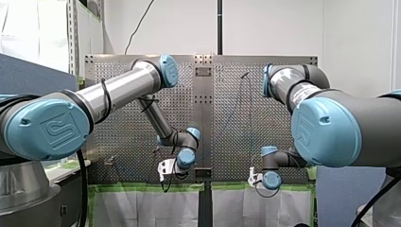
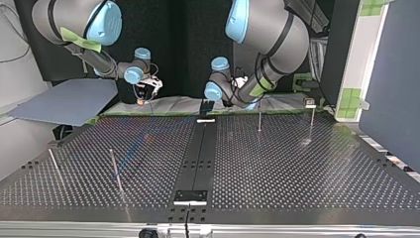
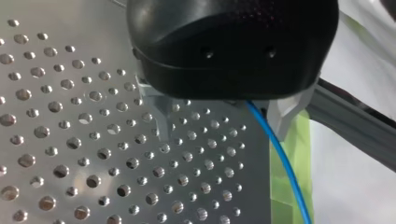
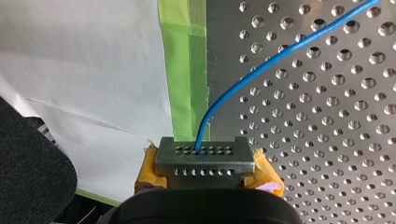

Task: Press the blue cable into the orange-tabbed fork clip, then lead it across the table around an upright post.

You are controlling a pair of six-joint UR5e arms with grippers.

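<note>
My right gripper (image 4: 204, 157) is clamped on the grey block at the blue cable's end at the table (image 4: 327, 154) edge, evidently to anchor it. My left gripper (image 3: 222, 119), fingers apart, loosely straddles the cable, seemingly as a guide. Beyond stand upright posts (image 2: 259, 118). The clip cannot be identified.

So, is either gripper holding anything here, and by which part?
My right gripper clamps the grey block at the blue cable's end. My left gripper is open, the cable passing beside one finger.
</note>
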